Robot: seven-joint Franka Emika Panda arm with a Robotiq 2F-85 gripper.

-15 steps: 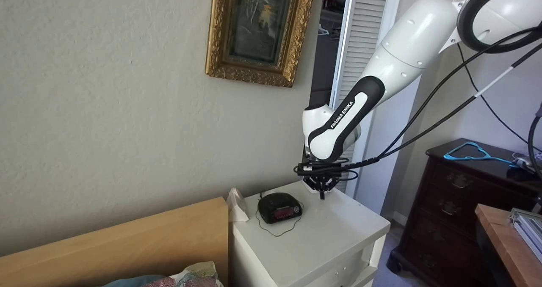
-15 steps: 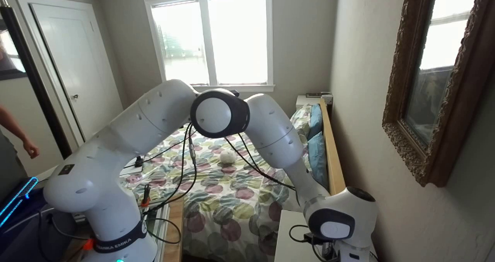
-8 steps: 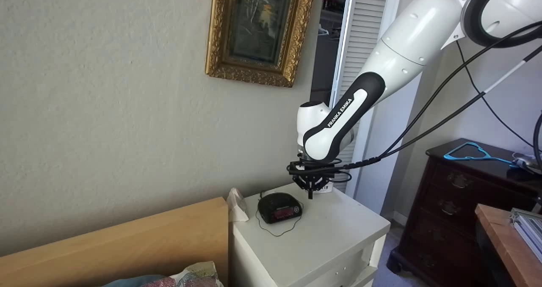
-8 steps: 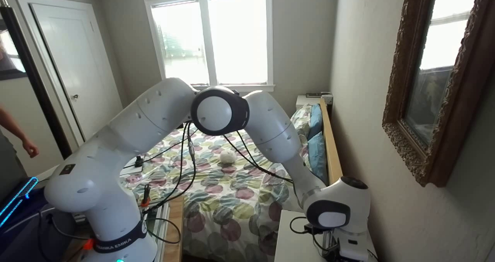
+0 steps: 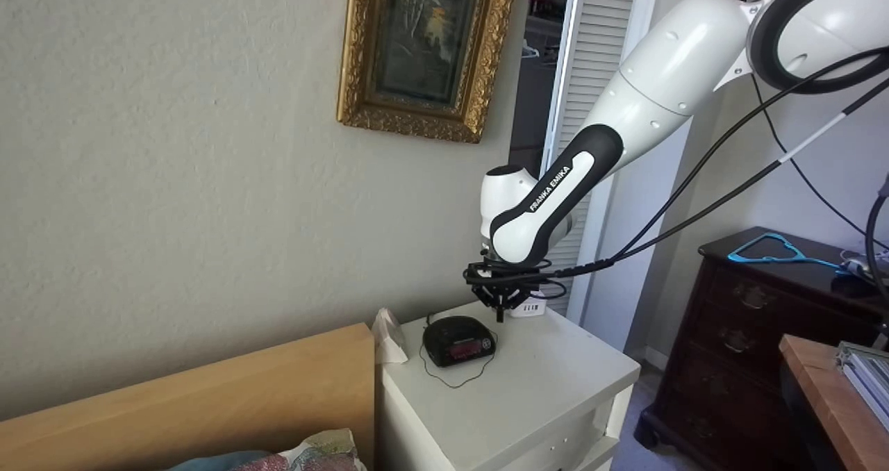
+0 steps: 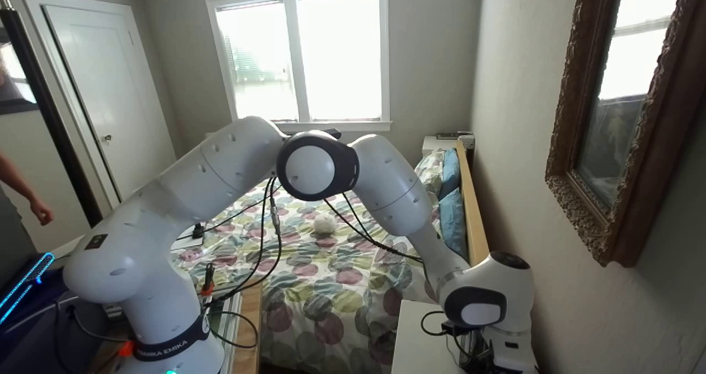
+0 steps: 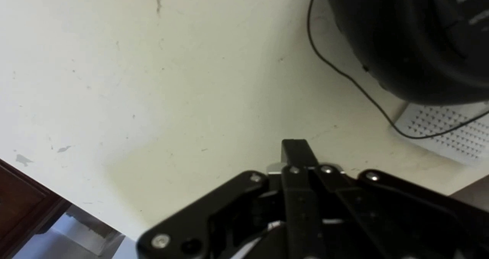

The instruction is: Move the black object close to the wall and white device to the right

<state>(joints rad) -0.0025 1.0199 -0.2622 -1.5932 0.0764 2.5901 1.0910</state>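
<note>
One wooden headboard [image 5: 243, 394] is far left in an exterior view, by the big plain wall [image 5: 208, 179]. Next comes a small white paper thing [image 5: 390, 339]; I can't tell what it is. Just right of that, the black object [image 5: 455, 342] sits on my white bench [image 5: 555, 367], near the wall. It has not moved in the last second.

What did move is my jaws. They slid left, toward the black object, and now hang just to its right in that view. They are squeezed tight together: in the wrist view the fingertips [image 7: 300, 152] hold nothing and stay apart from the black object. Because they slid, more of the white device [image 5: 531, 308] peeks out on their right.

So I think I'm only getting close, and the moving job isn't done. Squeezed jaws make me guess a push, not a grab.
</note>
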